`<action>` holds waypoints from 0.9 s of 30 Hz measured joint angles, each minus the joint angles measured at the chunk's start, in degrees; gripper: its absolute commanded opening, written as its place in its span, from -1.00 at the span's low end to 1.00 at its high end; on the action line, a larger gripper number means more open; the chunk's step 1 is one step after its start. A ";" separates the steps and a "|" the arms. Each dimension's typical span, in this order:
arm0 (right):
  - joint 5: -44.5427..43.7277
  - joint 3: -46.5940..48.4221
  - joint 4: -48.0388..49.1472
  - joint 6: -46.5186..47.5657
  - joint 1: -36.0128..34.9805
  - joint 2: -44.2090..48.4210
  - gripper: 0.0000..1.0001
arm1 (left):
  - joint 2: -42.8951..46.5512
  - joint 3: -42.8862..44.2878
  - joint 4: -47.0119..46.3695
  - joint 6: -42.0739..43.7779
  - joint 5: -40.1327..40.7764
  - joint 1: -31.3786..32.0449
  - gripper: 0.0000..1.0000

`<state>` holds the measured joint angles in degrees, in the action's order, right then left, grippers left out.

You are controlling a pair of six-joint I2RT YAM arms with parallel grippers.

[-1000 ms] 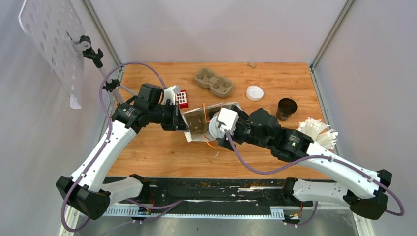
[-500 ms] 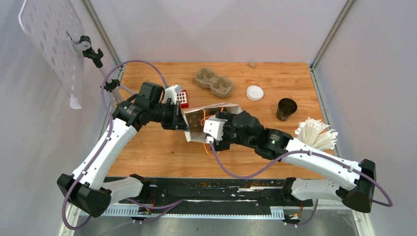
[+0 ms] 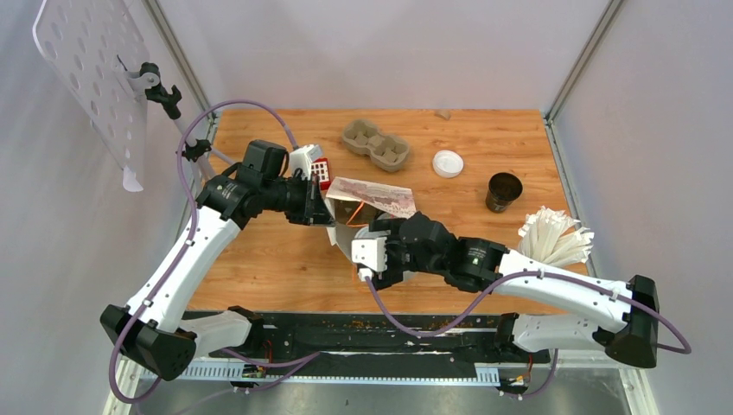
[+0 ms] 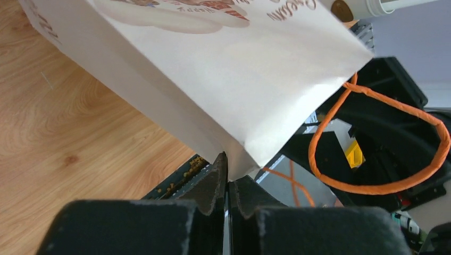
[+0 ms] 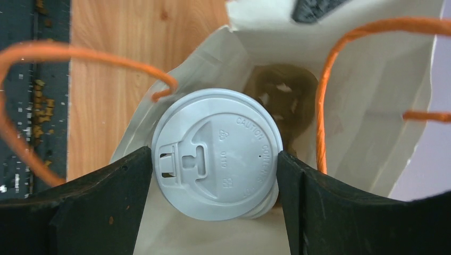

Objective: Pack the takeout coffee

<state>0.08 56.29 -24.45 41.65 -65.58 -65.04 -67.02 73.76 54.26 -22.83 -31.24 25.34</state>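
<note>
Cup (image 5: 216,154) nearer, inside right end effector (image 5: 214,166)

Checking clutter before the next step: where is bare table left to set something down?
Bare wood lies near-left, between the left arm and the table edge, and far right behind the loose lid and open dark cup. Crowded: the centre, where the left hand pinches the paper bag and the right hand holds a lidded cup at its mouth.
</note>
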 measured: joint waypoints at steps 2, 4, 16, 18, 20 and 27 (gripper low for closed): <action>-0.02 0.00 -0.31 -0.09 -1.79 0.31 0.34 | 0.00 0.00 -0.11 0.07 -0.15 0.00 -0.77; -0.04 0.11 -0.33 -0.26 -3.06 0.31 0.35 | 0.00 0.00 0.04 0.24 0.02 0.00 -0.66; -3.30 1.29 4.07 -0.57 -3.50 -6.38 0.34 | 0.39 1.01 7.32 2.36 9.01 0.00 -0.27; -3.61 1.31 4.68 -0.57 -3.48 -6.75 0.34 | 1.01 1.01 8.63 2.36 11.50 -0.09 -0.14; -3.65 1.40 5.20 -0.55 -3.32 -6.99 0.34 | 1.99 1.01 9.49 2.21 13.75 -0.26 -0.03; -3.63 2.51 5.90 0.46 -2.82 -8.07 0.34 | 5.11 1.09 10.84 1.25 17.25 -0.61 0.07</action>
<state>-3.55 58.81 -18.55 42.11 -68.40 -73.10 -61.91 74.85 65.10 -21.58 -14.00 24.73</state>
